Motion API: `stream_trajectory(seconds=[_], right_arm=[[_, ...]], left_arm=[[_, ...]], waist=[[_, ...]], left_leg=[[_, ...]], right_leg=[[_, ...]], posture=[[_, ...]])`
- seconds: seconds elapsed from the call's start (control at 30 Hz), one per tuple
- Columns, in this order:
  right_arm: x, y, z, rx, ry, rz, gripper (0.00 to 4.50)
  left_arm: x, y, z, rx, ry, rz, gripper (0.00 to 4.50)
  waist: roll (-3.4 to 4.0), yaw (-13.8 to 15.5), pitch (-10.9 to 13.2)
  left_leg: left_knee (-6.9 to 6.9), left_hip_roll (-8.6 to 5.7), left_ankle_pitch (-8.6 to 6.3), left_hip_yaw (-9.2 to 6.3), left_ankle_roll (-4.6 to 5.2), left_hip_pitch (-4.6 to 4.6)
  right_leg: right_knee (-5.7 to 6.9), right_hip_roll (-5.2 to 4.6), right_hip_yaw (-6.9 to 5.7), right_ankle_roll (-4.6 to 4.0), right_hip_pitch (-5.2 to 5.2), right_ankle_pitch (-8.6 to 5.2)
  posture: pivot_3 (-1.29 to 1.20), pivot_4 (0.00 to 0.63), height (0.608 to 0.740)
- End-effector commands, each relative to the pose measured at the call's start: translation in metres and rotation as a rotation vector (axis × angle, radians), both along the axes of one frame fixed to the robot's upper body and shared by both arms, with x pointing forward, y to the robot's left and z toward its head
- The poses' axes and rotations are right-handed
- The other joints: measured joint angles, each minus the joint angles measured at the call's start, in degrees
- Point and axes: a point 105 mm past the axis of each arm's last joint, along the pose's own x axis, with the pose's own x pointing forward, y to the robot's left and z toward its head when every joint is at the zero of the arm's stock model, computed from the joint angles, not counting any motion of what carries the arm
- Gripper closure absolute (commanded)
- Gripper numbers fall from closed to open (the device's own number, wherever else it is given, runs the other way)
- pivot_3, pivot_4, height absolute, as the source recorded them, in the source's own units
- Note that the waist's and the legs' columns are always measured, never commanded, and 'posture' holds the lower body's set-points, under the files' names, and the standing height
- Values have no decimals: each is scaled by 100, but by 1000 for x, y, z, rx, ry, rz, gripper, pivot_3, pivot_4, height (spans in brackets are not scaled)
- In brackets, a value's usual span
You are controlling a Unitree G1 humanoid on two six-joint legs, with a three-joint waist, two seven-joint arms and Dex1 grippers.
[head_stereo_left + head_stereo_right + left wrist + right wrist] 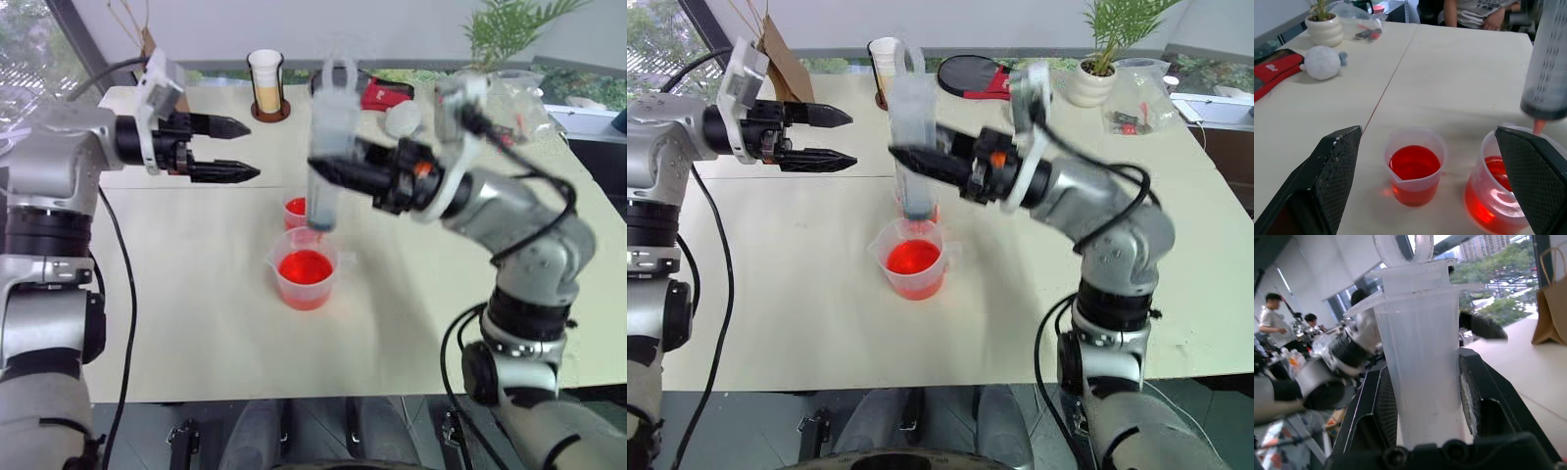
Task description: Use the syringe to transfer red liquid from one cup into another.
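Your bench [196,343] carries both cups mid-surface. Right gripper [338,176] clamps the syringe [328,157] upright, tip hanging over the handled cup [306,279] for drawing red liquid [305,266]. Left gripper [230,150] waits unclenched, empty. Smaller cup [295,211] sits just behind.

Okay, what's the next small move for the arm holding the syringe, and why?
Probably lower the syringe until its orange tip dips into the red liquid of the handled measuring cup. The right gripper grips the barrel upright, tip above the cups, and the barrel looks empty.
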Motion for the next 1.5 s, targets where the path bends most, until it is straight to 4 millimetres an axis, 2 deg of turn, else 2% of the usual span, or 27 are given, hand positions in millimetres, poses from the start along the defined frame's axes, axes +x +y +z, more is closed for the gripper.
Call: stream_trajectory(seconds=[0.03, 0.27, 0.37, 0.63, 1.07, 1.17, 1.4, 1.43, 1.5], right_arm=[[-3, 4, -7, -20, -95, -12, 3123], [-3, 17, -27, -45, -118, -10, 3123], [1, 22, -35, -54, -132, -25, 3123], [10, 26, -50, -68, -133, -37, 3123], [7, 33, -60, -78, -125, -22, 3123], [7, 35, -62, -83, -125, -24, 3123], [3, 39, -72, -107, -133, -26, 3123], [2, 40, -72, -107, -133, -25, 3123], [2, 41, -73, -107, -132, -25, 3123]], left_arm=[[-17, -8, 26, -4, -90, -66, 0], [-37, -20, 40, -13, -117, -139, 0], [-43, -25, 38, 3, -122, -160, 0], [-40, -24, 37, -14, -135, -143, 0], [-23, -43, 15, 12, -168, -145, 0], [-25, -47, 9, 16, -169, -164, 842], [-37, -56, 0, 1, -133, -221, 4269], [-39, -58, 1, -9, -130, -227, 4486], [-40, -61, 7, -48, -127, -229, 4486]], waist=[[-1, -1, 0], [0, -14, 1], [0, -15, 1], [-1, 6, 1], [-1, 6, 1], [-1, 5, 1], [-1, 10, 1], [-1, 8, 1], [-1, 8, 1]], left_leg=[[1, 3, 1, -2, -2, 0], [0, 11, 6, -4, -10, 12], [0, 12, 6, -4, -10, 15], [0, 11, 6, -4, -11, 30], [0, 11, 7, -4, -11, 36], [-1, 11, 7, -3, -11, 37], [-1, 11, 7, -3, -11, 39], [-1, 11, 7, -3, -11, 39], [-1, 11, 7, -4, -12, 39]], right_leg=[[0, 4, 0, 0, 0, 0], [3, 12, 4, 0, 2, 0], [3, 13, 4, 0, 4, 0], [1, 13, 6, -1, 17, -1], [1, 13, 7, -1, 22, -1], [1, 13, 7, -1, 22, 0], [1, 13, 9, -1, 23, -1], [1, 13, 9, -1, 23, -1], [1, 13, 9, -1, 23, -1]], posture=[[0, 150, 740], [0, 150, 740], [0, 150, 740], [0, 150, 740], [0, 150, 740], [0, 150, 740], [0, 150, 740], [0, 150, 740], [0, 150, 740]])
